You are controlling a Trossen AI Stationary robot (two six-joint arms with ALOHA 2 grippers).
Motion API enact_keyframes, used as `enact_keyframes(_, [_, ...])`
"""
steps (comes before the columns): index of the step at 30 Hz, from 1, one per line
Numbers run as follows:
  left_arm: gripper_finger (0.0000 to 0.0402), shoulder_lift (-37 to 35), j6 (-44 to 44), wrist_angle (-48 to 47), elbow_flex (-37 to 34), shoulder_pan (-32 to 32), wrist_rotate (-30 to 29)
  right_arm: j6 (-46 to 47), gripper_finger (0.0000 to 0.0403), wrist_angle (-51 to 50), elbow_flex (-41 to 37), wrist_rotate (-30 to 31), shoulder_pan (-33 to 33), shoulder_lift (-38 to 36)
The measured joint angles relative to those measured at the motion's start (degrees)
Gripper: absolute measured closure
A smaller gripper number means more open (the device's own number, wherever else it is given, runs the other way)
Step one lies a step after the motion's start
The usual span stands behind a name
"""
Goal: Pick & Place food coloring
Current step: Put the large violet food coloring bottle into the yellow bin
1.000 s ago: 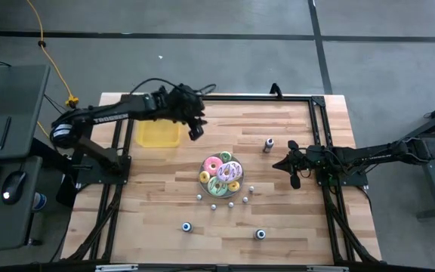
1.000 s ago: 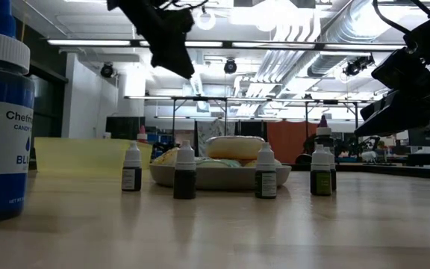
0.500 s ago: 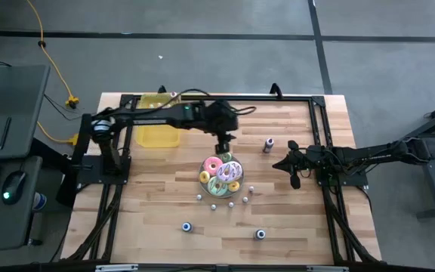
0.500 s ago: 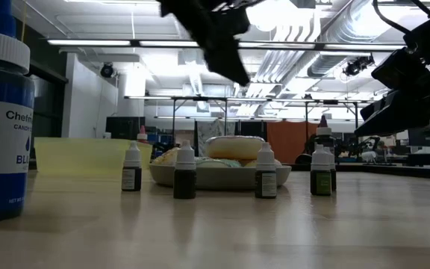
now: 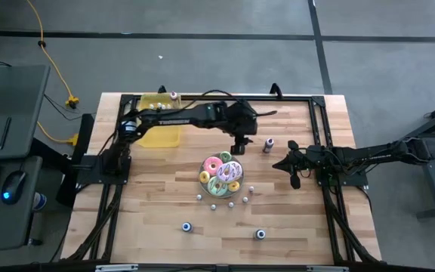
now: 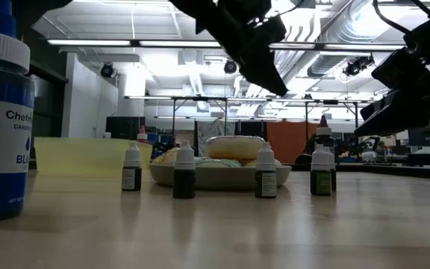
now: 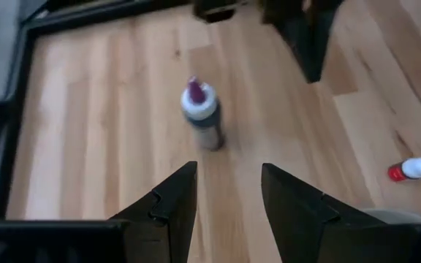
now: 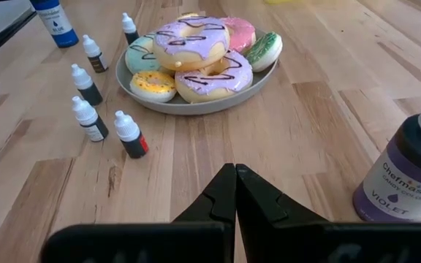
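Left gripper (image 5: pixel 240 143) hangs above the counter (image 5: pixel 157 196) just above centre of the high view, fingers (image 7: pixel 170 208) spread and empty. A violet food coloring bottle (image 7: pixel 202 113) stands upright ahead of it, right of centre in the high view. Right gripper (image 5: pixel 293 180) waits at centre right, fingers (image 8: pixel 225 193) pressed together. A plate of doughnuts (image 5: pixel 220 175) sits mid-frame, with small dropper bottles (image 8: pixel 88 119) scattered below it. A yellow tray (image 5: pixel 157 134) lies upper left, a white-capped bottle (image 5: pixel 174 97) near its top edge.
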Motion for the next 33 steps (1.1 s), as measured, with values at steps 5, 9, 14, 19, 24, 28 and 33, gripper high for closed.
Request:
enact_keyframes(5, [0.0253,1.7,1.2,1.6,0.0,0.3,2.3,0.0,0.0402,0.0,0.0,0.0,0.0,0.0])
enact_keyframes(9, [0.0242,3.1,0.8,3.1,0.2,1.2,4.1,0.0,0.0402,0.0,0.0,0.0,0.0,0.0])
enact_keyframes(14, [0.0174,4.3,-1.4,3.6,0.1,2.1,8.0,0.0,0.0402,0.0,0.0,0.0,0.0,0.0])
enact_keyframes(19, [0.0094,5.6,-0.8,7.7,-0.1,2.6,7.6,0.0,0.0402,0.0,0.0,0.0,0.0,0.0])
enact_keyframes(24, [0.0071,7.0,-0.9,13.9,0.1,3.4,9.8,0.0,0.0402,0.0,0.0,0.0,0.0,0.0])
enact_keyframes(28, [0.0078,9.4,-1.4,17.0,-0.2,3.7,10.8,0.0,0.0402,0.0,0.0,0.0,0.0,0.0])
enact_keyframes(33, [0.0087,10.4,-1.8,19.3,-0.1,3.7,11.9,0.0,0.0402,-0.1,0.0,0.0,0.0,0.0])
